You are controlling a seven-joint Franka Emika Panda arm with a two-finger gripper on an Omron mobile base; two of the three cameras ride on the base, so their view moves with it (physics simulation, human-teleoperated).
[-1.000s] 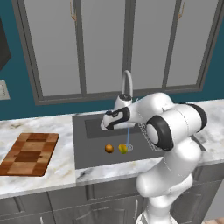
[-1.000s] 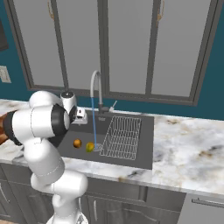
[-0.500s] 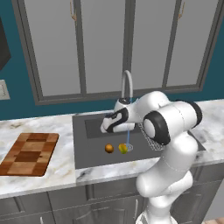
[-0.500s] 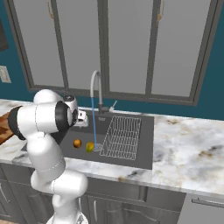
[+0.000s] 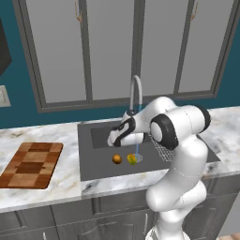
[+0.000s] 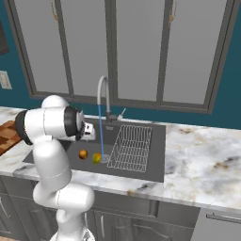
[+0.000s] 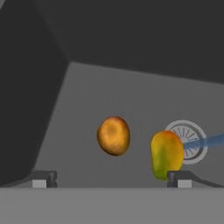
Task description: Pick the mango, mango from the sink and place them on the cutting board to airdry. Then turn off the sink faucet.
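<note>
Orange mango (image 7: 113, 135) and green mango (image 7: 166, 154) lie apart on sink (image 5: 96, 161) floor, green one at drain (image 7: 188, 140) under water stream (image 5: 137, 149). End effector (image 7: 111, 179) released, above them. Wire rack (image 6: 131, 147) right; board (image 5: 31, 164) on surface (image 5: 47, 193) left.

This is a rendered home kitchen: a white-and-grey marble bench (image 5: 56, 187) runs over dark grey base cabinets (image 6: 183, 226), and a dark grey sink (image 6: 155, 155) is sunk into it, with a tall silver gooseneck faucet (image 6: 102, 96) running a thin stream of water. A wire rack (image 6: 132, 147) sits in the basin, two mangos (image 7: 113, 135) lie on its floor by the drain, and a checkered wooden cutting board (image 5: 30, 165) rests on the bench at about 9 o'clock from the sink. Behind it all, tall grey panelled cabinet doors (image 5: 112, 47) hang against a teal wall (image 5: 18, 119).
</note>
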